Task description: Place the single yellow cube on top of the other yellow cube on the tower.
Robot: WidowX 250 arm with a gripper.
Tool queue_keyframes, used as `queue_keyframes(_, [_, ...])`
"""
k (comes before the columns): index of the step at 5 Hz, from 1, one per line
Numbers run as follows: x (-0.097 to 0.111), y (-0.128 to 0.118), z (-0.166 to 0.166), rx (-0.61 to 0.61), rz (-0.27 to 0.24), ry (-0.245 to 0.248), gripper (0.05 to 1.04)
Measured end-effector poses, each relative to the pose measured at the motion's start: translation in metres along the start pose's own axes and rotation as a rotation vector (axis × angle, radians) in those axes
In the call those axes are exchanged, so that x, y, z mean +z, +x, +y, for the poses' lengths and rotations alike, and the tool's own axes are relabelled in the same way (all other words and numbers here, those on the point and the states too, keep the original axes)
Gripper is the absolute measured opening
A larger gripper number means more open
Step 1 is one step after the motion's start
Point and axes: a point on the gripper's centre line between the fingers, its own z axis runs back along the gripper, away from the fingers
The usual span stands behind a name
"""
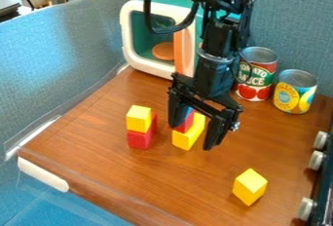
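Note:
The gripper [193,136] hangs over the middle of the table, its fingers apart. Between and behind the fingers stand a yellow block [186,140], a red block [187,122] above it and a partly hidden blue piece [190,109]; I cannot tell whether the gripper touches them. Left of it, one yellow cube [138,119] tops a red block [138,140], with more red showing at their right side. The single yellow cube [249,187] sits alone on the wooden table [169,186], toward the front right, away from the gripper.
Behind the arm is a white and teal toy box [127,40] with an orange door. Two cans, a tomato one [255,76] and a yellow-labelled one [294,93], stand at the back right. White knobs [316,160] line the right edge; a grey-blue partition [65,59] borders the left.

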Motion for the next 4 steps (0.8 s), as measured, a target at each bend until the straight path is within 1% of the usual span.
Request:
queue_keyframes(1, [-0.007, 0.001, -0.003, -0.008, 0.015, -0.013, 0.999])
queue_keyframes(2, [-0.008, 0.011, -0.014, -0.132, -0.059, -0.075, 0.999])
queue_keyframes(3, [-0.008, 0.016, -0.034, -0.222, -0.090, -0.071, 0.999])
queue_keyframes(4, [-0.007, 0.019, -0.046, -0.236, -0.135, -0.075, 0.999])
